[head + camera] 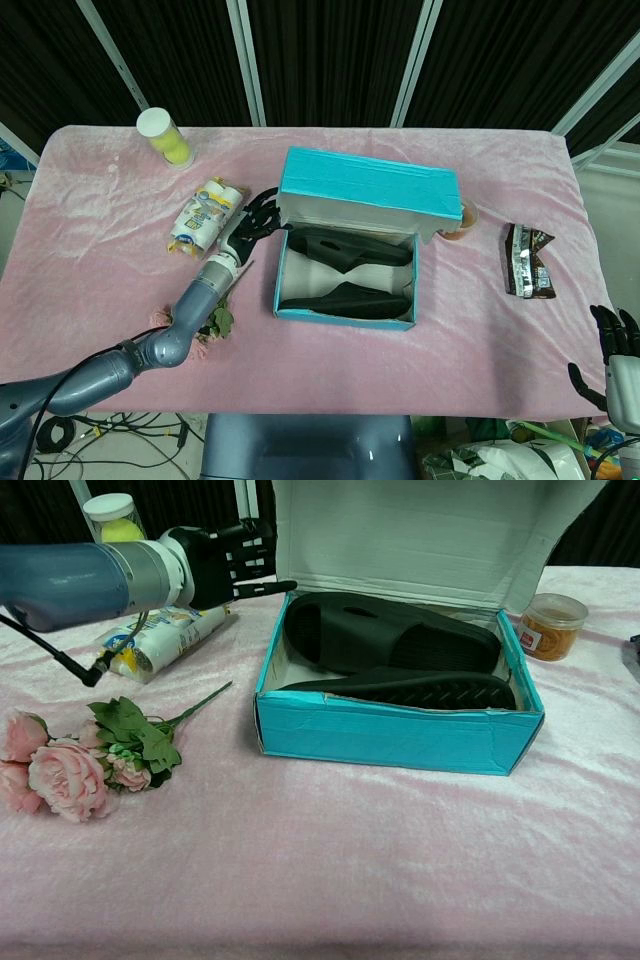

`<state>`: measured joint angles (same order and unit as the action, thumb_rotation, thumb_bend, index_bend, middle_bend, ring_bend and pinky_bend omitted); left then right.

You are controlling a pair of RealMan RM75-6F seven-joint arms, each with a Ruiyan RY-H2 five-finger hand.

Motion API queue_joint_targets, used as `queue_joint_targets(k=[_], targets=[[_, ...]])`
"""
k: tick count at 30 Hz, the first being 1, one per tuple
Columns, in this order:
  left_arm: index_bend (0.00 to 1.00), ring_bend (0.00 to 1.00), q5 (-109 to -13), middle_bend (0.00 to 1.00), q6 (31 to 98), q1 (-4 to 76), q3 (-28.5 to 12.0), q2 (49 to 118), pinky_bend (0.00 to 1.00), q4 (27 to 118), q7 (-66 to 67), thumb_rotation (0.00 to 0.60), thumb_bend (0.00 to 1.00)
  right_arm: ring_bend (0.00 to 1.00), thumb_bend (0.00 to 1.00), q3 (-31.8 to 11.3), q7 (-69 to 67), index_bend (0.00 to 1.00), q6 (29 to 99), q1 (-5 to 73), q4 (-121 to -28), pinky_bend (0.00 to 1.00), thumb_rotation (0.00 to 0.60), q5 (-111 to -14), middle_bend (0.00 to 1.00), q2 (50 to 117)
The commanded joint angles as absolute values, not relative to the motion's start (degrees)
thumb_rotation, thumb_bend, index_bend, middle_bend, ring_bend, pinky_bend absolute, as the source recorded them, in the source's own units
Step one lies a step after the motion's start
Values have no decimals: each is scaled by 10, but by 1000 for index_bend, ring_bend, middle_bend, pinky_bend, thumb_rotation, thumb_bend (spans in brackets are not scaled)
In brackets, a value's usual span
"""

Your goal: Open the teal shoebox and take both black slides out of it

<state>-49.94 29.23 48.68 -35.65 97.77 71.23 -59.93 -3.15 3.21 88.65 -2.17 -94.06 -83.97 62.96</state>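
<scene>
An open shoebox (pixel 343 313) sits mid-table, its lid (pixel 370 190) standing up along the far side, with two slides (pixel 350 249) (pixel 344 299) lying inside, one behind the other. The left hand (pixel 252 220) hangs at the box's left rear corner. Left of the hand lies a tube pack (pixel 204 216), a capped canister (pixel 164 137) further back, flowers (pixel 75 760) nearer the front edge. A jar (pixel 546 626) sits behind the box's right side, a packet (pixel 526 261) further right.

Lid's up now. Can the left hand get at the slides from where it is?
Probably yes: the left hand sits open beside the shoebox; the lid leans back, so both black slides lie uncovered.
</scene>
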Motion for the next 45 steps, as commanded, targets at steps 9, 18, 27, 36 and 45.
queue_joint_targets(k=[9,18,27,36,45], targets=[[0,0,-467,50,176,452,-430,935,202,739,-669,600,387,0,262,-31,26,0,884,-21,-937,181,600,-840,100,630],[0,0,-517,28,137,437,-397,890,179,768,-581,600,185,0,262,-31,21,0,884,-22,-934,181,600,-839,100,631],[141,69,-654,182,359,417,-294,859,246,816,-295,600,187,0,262,-32,16,0,879,-17,-927,181,600,-843,100,632],[218,122,-618,255,497,490,-242,911,235,808,70,600,218,0,262,-28,9,0,880,-19,-920,181,600,-847,100,635],[243,141,-506,283,481,582,-244,965,168,772,215,600,220,0,261,-26,-3,0,887,-25,-913,181,600,-847,100,633]])
